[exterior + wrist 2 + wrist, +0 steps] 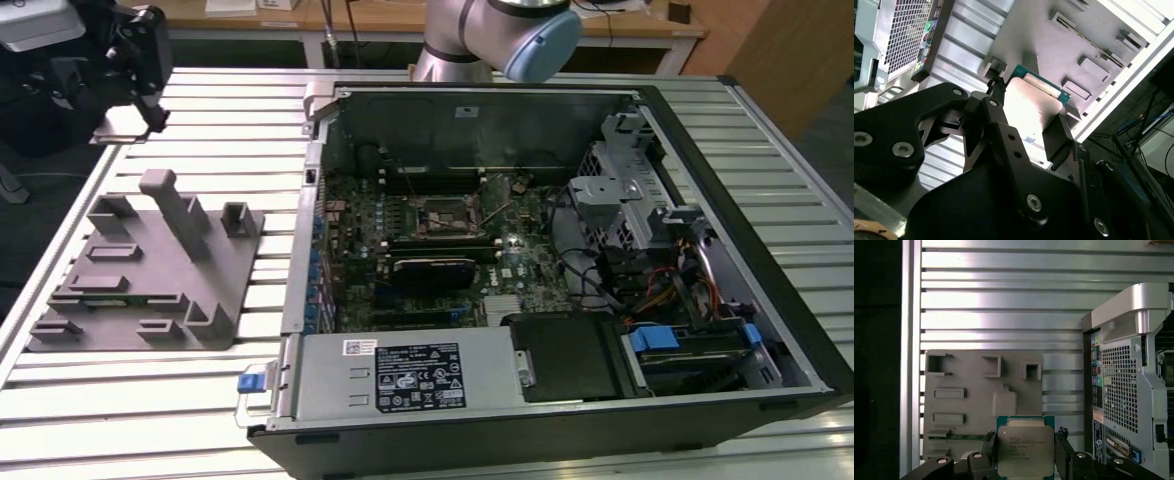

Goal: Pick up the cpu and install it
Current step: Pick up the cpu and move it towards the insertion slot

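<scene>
**Cpu held in gripper over the fixture**

The cpu (1025,452) is gripped by two opposite edges between the black fingers of the gripper (1025,442), silvery top facing the first wrist view. The grey fixture (969,405) is seen behind it, and the open computer case (747,200) stands beside that. Both are carried on a slatted metal worktop (134,400). Wooden desks are seen beyond. In the exterior view the gripper is cut off at the upper left corner, and the cpu can be made out there.

arm (461,30): reaches toward exterior view's left | pincer (1026,460): both fingers (1063,454) clamped against cpu (1025,447) edges
</scene>
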`<act>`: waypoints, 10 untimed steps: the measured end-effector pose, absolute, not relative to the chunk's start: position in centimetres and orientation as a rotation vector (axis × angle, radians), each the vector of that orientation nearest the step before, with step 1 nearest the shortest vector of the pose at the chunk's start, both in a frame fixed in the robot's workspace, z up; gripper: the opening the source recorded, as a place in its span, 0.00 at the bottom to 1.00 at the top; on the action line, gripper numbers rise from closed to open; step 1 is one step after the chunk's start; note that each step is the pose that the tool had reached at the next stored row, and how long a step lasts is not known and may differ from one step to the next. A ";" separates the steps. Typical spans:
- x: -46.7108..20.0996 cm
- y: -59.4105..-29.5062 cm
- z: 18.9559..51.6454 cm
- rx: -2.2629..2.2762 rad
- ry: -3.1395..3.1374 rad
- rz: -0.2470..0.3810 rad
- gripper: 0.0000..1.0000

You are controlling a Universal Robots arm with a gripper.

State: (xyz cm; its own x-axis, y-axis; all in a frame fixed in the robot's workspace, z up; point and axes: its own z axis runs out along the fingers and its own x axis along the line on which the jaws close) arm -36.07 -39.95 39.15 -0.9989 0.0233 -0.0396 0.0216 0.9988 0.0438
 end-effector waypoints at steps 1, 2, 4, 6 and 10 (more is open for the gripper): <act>-35.9 -40.0 39.1 0.035 3.101 0.067 0.54; -35.8 -40.0 39.1 0.035 3.101 0.067 0.54; -35.5 -39.9 39.1 0.035 3.101 0.067 0.54; -35.3 -39.9 39.2 0.035 3.101 0.067 0.54; -34.8 -39.9 39.1 0.035 3.101 0.067 0.54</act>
State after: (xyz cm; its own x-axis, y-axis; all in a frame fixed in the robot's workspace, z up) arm -34.77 -39.94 39.15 -0.9989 0.0233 -0.0396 0.0215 0.9988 0.0438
